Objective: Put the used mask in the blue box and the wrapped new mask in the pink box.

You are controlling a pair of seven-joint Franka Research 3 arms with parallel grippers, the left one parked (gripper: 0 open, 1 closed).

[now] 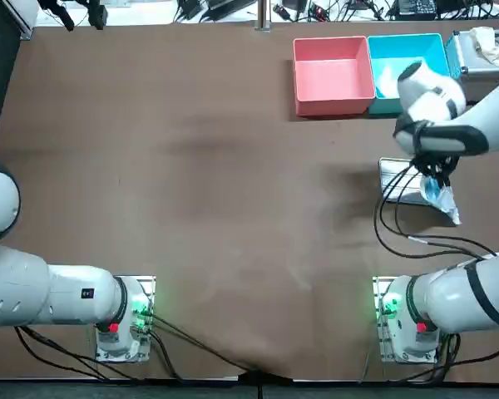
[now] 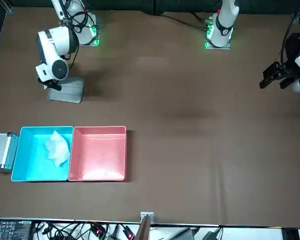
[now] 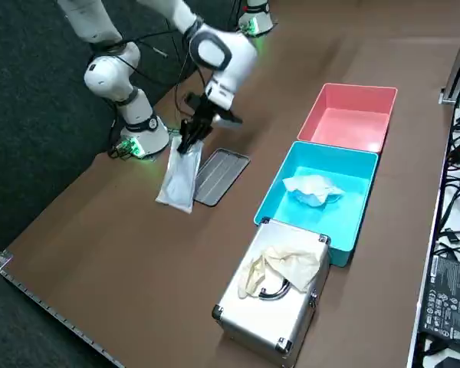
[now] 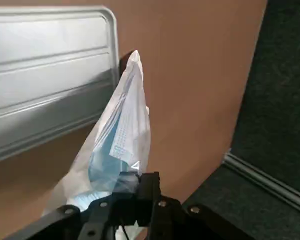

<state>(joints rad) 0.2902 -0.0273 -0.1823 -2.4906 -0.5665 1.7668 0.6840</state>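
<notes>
Top view: the tool (image 1: 433, 177) hangs over the metal tray (image 1: 397, 181), at its edge on the robot's right. The wrapped new mask (image 1: 445, 201) dangles from it. The pink box (image 1: 333, 41) lies well beyond the tray, off to the robot's left.

Front view: the used mask (image 2: 57, 145) lies in the blue box (image 2: 35, 167), so I'd call that half done. The step in hand is carrying the packet.

Right side view: the packet hangs just beside the tray. Whether its lower end touches the worktop (image 3: 100, 253), I cannot tell.

Right wrist view: the tool is clamped on the packet's upper edge, with the blue mask showing through the clear wrap.

The next move calls for height to lift the packet clear of the tray, then travel away from the tray to the pink box, keeping off the blue one.
</notes>
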